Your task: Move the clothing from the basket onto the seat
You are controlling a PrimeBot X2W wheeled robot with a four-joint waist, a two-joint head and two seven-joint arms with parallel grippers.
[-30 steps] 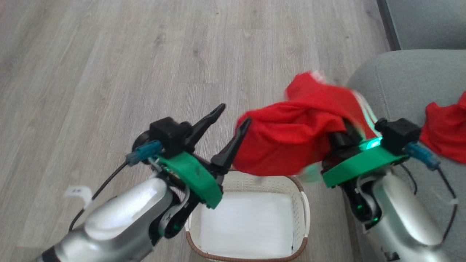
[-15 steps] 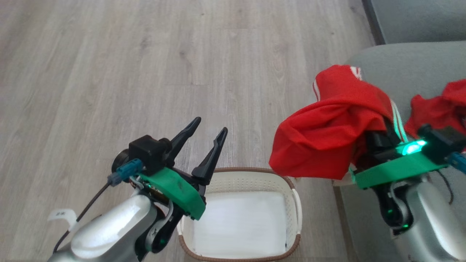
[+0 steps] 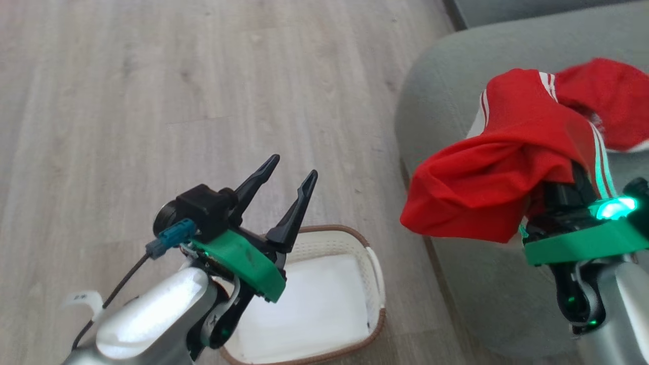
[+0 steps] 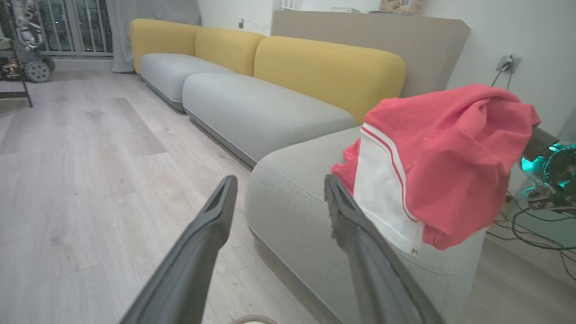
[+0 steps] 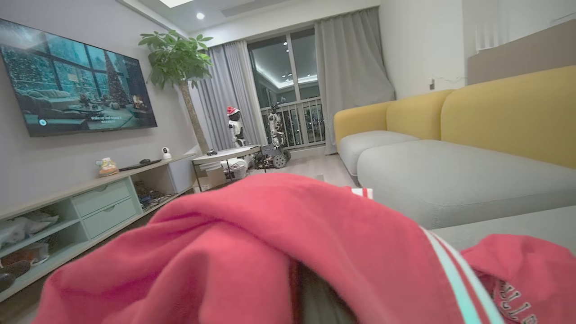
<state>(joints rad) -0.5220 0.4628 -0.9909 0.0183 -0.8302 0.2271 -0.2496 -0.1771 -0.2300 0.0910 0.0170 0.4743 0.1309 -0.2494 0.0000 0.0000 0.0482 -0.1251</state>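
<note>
A red garment (image 3: 487, 177) hangs draped over the right gripper (image 3: 557, 195), above the seat (image 3: 446, 101) at its rounded corner. That gripper's fingers are shut on the cloth. Another red piece (image 3: 608, 96) lies on the cushion beyond. The left gripper (image 3: 293, 166), fingers apart and holding nothing, hovers over the basket (image 3: 372, 263) rim, with wood floor (image 3: 152, 101) wide beyond.

Pale wood floor (image 3: 152, 76); grey sofa (image 4: 252, 103) with yellow backs; TV (image 5: 76, 81), plant (image 5: 175, 49) (beside the curtained window (image 5: 279, 76)), ceiling spotlights (image 5: 200, 15) lit.

Bright even light, soft shadows, wide-angle bending in wrist views, clothing (image 5: 234, 252) blurred near lens
</note>
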